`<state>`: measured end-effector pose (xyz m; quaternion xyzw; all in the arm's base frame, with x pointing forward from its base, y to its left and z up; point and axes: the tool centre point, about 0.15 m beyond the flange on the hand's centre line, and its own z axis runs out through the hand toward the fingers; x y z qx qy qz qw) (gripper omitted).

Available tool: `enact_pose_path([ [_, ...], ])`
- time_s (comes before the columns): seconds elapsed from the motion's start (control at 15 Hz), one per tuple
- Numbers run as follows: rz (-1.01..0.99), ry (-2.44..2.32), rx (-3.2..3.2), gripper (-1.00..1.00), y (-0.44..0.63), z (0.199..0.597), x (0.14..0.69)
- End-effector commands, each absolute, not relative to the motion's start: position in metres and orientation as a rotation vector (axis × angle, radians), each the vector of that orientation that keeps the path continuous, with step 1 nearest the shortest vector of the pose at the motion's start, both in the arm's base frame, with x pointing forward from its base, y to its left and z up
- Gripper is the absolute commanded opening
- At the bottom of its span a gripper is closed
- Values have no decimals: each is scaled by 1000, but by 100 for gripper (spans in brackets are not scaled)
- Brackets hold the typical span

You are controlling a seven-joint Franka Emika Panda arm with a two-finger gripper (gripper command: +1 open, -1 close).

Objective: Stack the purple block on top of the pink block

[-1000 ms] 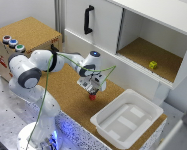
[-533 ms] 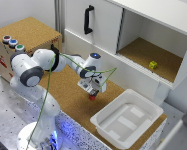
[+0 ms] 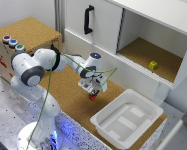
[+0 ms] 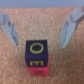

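In the wrist view the purple block (image 4: 36, 52), with yellow letters on it, sits on top of the pink block (image 4: 38, 71) on the cork surface. My gripper (image 4: 39, 42) is open. Its fingers (image 4: 9, 26) stand on either side of the stack and do not touch it. In the exterior view the gripper (image 3: 93, 91) hangs directly over the small stack, where only the pink block (image 3: 92, 97) shows clearly, near the middle of the cork table.
A white plastic tub (image 3: 124, 131) stands on the exterior view's right of the stack. Behind is a white cabinet with a black door handle (image 3: 87, 20) and an open shelf holding a small yellow-green block (image 3: 153, 65). A wooden box with coloured buttons (image 3: 13, 42) stands at the left.
The gripper has stayed over the same spot on the cork table; it shifted only slightly. The blocks beneath it have not moved.
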<state>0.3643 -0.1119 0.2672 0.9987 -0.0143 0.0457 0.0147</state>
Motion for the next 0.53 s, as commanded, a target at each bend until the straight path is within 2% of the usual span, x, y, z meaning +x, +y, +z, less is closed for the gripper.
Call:
enact_pose_path([
  [0.0, 189, -154, 3106, 100, -117, 339, 339],
  [0.47, 188, -168, 3119, 100, -119, 344, 337],
])
